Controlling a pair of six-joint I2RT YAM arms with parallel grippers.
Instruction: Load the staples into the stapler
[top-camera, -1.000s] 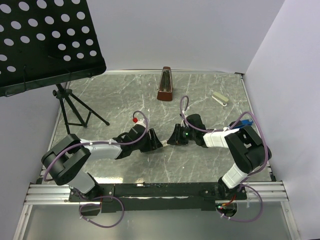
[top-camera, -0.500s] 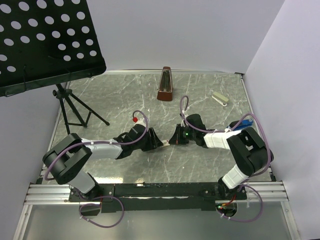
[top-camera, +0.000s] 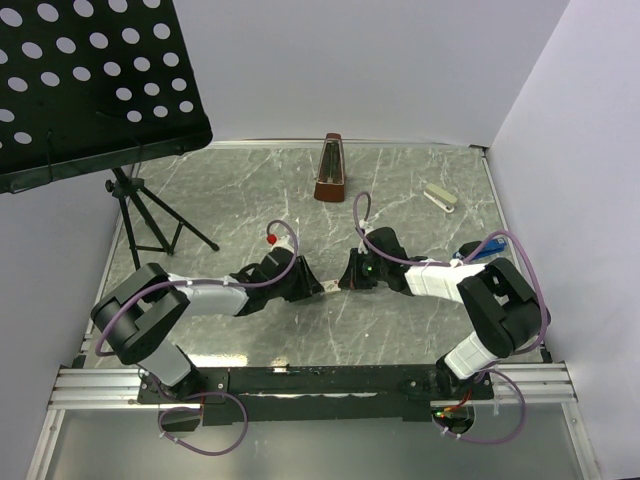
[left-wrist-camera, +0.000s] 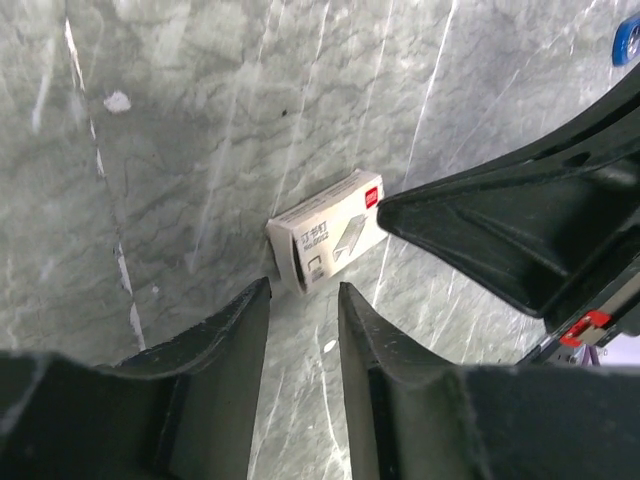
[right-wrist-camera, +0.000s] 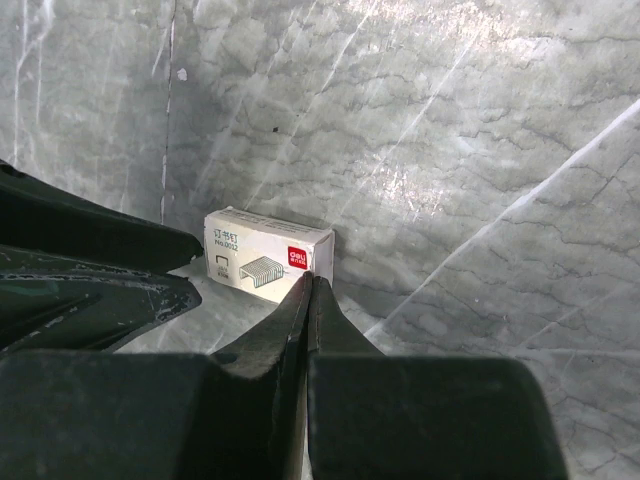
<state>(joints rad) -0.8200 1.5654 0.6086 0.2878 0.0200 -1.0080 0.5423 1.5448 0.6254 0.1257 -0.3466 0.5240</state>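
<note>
Right wrist, right fingers pressed together, tips touching staples

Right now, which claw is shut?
The right claw: its fingers are pressed together, tip at the near edge of the staples box. The left claw shows a clear gap between its fingers, with the box just beyond.

staples box: white, red print | table: grey marble, white veins

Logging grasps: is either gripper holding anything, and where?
Nothing held. The staple box lies flat; the left gripper is open just short of it, the right gripper shut, tips at its edge.
</note>
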